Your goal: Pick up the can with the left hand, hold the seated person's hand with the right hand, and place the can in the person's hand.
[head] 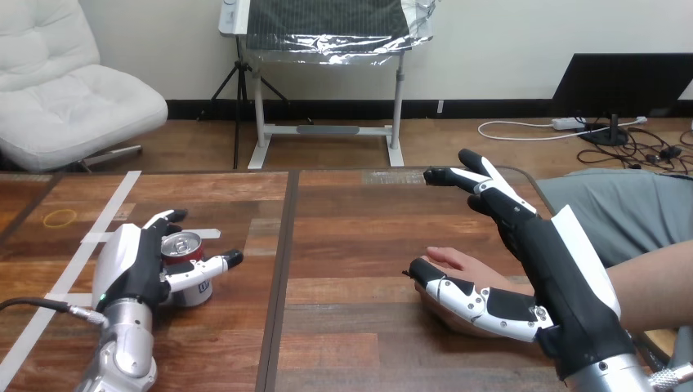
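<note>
A red can point(185, 260) stands on the wooden table at the left. My left hand point(135, 265) is open around it, with the fingers curled behind the can and the thumb point(214, 265) across its front. At the right the person's hand point(459, 263) lies on the table. My right hand point(546, 253) hovers over it, open, its fingers point(482, 184) straight and pointing to the far left. Its thumb point(458, 294) reaches across the person's hand; whether it touches I cannot tell.
The person's forearm point(654, 273) comes in from the right edge. White tape strips point(106, 212) and a thin yellow ring point(60, 218) lie on the table at the far left. A seam point(282, 269) runs between the two tabletops.
</note>
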Motion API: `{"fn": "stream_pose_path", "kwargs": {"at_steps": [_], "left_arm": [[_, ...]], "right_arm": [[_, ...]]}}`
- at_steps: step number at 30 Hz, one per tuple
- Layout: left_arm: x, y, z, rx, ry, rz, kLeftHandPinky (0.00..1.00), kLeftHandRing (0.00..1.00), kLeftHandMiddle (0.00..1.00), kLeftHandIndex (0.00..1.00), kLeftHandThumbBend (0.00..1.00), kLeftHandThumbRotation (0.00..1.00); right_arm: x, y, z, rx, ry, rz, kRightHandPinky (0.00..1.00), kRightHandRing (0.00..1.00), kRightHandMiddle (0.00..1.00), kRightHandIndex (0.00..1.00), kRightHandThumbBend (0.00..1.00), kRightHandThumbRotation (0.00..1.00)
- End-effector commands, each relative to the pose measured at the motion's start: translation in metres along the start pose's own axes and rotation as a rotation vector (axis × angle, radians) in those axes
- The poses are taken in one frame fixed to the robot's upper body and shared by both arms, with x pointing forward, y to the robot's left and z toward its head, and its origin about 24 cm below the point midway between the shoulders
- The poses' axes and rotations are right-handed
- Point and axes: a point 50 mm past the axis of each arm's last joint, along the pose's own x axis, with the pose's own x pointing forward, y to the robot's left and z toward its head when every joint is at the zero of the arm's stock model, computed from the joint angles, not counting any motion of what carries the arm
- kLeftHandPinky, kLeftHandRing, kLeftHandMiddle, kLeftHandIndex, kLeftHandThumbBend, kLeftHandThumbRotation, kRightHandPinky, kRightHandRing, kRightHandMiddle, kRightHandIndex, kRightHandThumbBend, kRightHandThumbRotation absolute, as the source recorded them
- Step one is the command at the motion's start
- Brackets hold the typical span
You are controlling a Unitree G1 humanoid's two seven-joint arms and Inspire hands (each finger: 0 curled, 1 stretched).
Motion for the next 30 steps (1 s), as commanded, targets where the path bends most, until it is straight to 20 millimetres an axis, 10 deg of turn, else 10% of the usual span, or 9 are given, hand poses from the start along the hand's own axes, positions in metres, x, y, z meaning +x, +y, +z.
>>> {"fn": "stream_pose_path", "kwargs": {"at_steps": [1,30], "left_arm": [[0.0161,0.0138,0.0306,-0.026,-0.091,0.041,0.72,0.78,0.81,0.82,0.86,0.40],[0.0147,0.0141,0.0283,-0.080,-0.088,0.056,0.69,0.74,0.75,0.76,0.78,0.20]], "right_arm": [[0.0081,-0.0086,0.0163,-0.036,-0.098,-0.019,0.93,0.97,0.98,0.80,0.59,0.00],[0.0085,-0.0092,0.0155,-0.049,-0.098,-0.011,0.94,0.97,0.98,0.80,0.58,0.00]]}}
